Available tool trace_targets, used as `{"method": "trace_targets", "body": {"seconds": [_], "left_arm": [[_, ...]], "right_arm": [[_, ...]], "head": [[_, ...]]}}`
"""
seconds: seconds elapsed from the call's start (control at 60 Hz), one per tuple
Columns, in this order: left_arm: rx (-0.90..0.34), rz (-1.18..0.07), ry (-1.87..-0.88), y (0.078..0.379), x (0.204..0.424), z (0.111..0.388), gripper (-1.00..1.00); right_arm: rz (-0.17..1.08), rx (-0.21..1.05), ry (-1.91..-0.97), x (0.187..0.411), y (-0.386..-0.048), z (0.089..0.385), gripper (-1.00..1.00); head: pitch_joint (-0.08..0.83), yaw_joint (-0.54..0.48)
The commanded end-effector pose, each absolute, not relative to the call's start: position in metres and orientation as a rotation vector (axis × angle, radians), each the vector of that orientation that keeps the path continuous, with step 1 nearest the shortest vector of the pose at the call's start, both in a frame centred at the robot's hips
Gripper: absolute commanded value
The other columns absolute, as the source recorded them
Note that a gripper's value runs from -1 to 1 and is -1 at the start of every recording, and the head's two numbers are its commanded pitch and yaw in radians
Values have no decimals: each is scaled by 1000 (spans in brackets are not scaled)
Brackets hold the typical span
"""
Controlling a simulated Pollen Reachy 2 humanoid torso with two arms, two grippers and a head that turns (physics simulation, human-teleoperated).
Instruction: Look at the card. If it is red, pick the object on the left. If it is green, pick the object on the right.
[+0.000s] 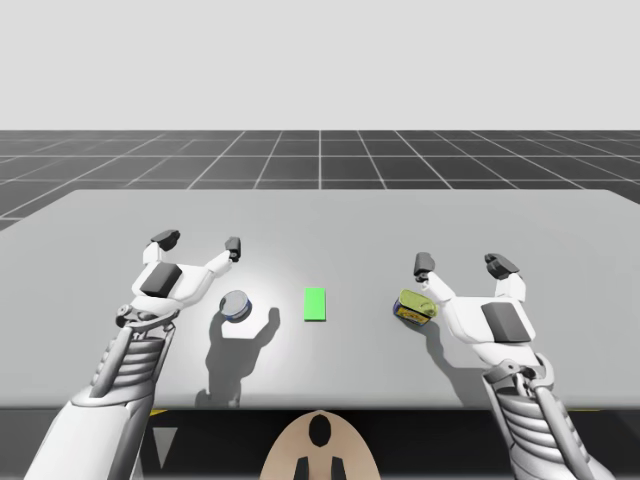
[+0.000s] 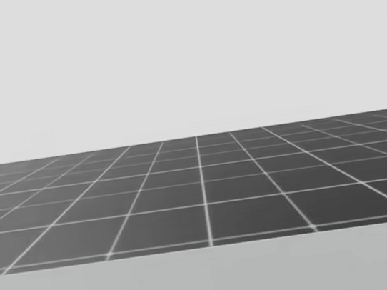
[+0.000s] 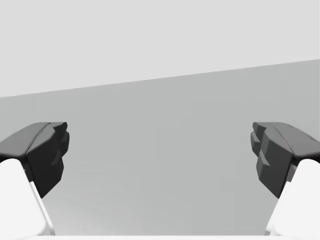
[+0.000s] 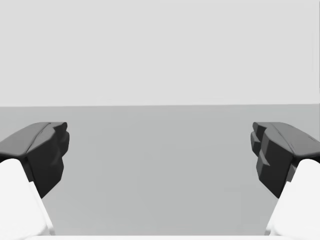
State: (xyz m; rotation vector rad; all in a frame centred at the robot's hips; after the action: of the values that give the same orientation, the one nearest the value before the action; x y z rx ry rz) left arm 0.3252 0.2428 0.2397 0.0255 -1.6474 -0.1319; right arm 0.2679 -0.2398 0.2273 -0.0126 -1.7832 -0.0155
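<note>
Right end effector (image 1: 460, 263) released; squat yellow-green tin (image 1: 414, 308) lies just beside its palm, near flat green card (image 1: 315, 304).

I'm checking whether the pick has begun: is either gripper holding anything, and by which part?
Nothing is held. My left gripper and my right gripper both stand open and empty; the yellow can lies ungrasped.

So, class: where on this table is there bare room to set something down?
The far half of the table, beyond left pincer and right pincer, lies bare. Crowded: the near row of blue-grey can, green card and yellow can, between the arms.
</note>
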Motion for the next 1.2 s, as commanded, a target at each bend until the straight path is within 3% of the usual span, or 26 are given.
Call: {"method": "trace_targets", "body": {"seconds": [0.017,0.217,0.467,0.75,0.95,1.2], "left_arm": [[26,-131,-1647,243,325,240,-1000],[26,-121,-1649,243,325,240,-1000],[26,-116,-1651,244,324,242,-1000],[23,-114,-1657,246,325,244,-1000],[23,-111,-1663,248,324,246,-1000],[25,-113,-1662,249,324,246,-1000]], "right_arm": [[-35,-9,-1787,266,-236,225,-1000],[-16,11,-1787,266,-235,226,-1000],[-9,3,-1781,268,-235,224,-1000],[-1,-7,-1775,269,-235,222,-1000],[1,-10,-1771,269,-234,221,-1000],[3,-13,-1769,269,-234,220,-1000]], "head": [[5,12],[61,7],[322,-6],[548,24],[656,38],[699,32]]}}
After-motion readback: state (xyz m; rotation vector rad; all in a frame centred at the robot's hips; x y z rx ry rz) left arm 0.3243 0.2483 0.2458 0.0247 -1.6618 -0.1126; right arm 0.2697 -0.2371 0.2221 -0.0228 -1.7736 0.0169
